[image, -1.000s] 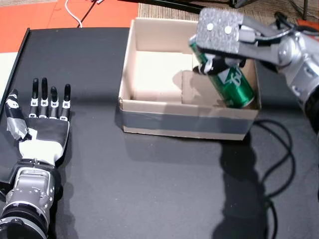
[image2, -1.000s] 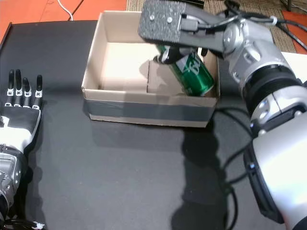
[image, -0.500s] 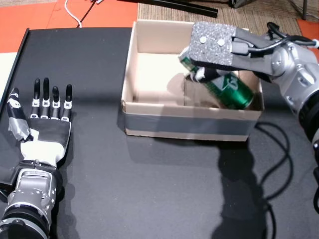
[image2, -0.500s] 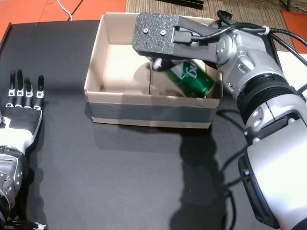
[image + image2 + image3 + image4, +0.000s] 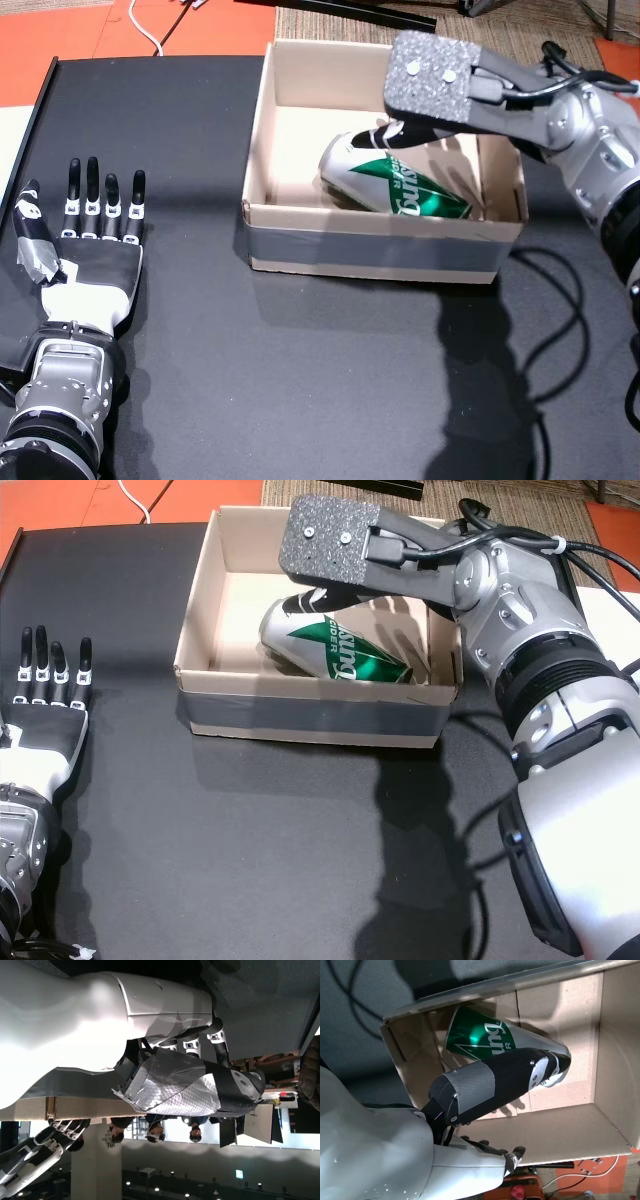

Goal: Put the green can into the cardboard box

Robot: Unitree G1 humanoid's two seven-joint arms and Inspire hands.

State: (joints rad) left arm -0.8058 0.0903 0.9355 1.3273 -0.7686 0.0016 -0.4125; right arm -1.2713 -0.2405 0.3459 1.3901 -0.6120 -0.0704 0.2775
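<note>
While the lines below run view by view, they all concern one black table [image 5: 300,380].

Green can: the green can [image 5: 395,185] lies on its side on the floor of the cardboard box [image 5: 380,245], silver top toward the left wall, close against the near wall – seen so in both head views (lettering faces up).

Cardboard box: open-topped, standing on the table, a grey band of tape along its near outer face.

Right hand: the right hand [image 5: 432,85] hangs over the box's right half, its speckled grey back plate up; the head views hide most of its fingers under that plate.

Right wrist view: only here does a taped black finger [image 5: 490,1087] show plainly, stretched across the can [image 5: 485,1040] and not curled round it – the fingers are spread, gripping nothing; whether that finger touches the can I cannot tell.

Left hand: the left hand [image 5: 85,245] is held flat above the table, well apart from the box, fingers straight and released, nothing in it.

Left wrist view: shows the hand's taped underside [image 5: 175,1085] and the room beyond, with people in the distance – an edge of the box, but no can.
</note>
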